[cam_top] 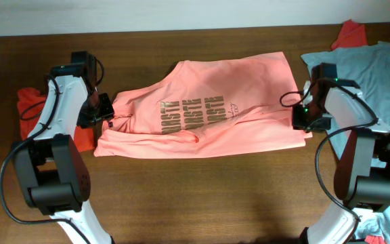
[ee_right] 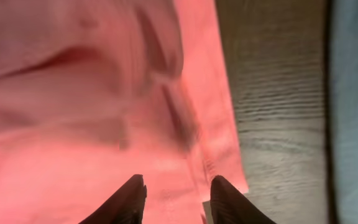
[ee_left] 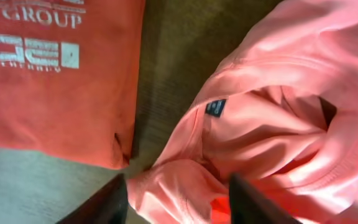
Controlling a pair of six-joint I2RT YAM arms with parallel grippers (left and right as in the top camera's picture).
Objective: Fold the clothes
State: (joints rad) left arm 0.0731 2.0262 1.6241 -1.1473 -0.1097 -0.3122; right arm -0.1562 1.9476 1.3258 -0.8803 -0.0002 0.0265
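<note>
Pink shirt [cam_top: 208, 112] spread flat; left gripper [ee_left: 178, 198] and right gripper [ee_right: 178, 196] are parted; collar [ee_left: 191, 134] and hem [ee_right: 225, 137] should be pinched evenly.

— Room by your left fingers [ee_left: 104, 204]?
— A narrow strip of dark brown wooden table [ee_left: 166, 74] ahead and left of them; the orange-red garment with white lettering [ee_left: 55, 93] walls its far side. The salmon-pink printed shirt [ee_left: 278, 124] bunches between and right of my tips.
— Right fingers [ee_right: 232, 205]?
— Bare wood right of mine, then a pale blue cloth heap [ee_right: 356, 93].

Dark wooden table [cam_top: 202, 196] against a pale wall [cam_top: 181, 13].
</note>
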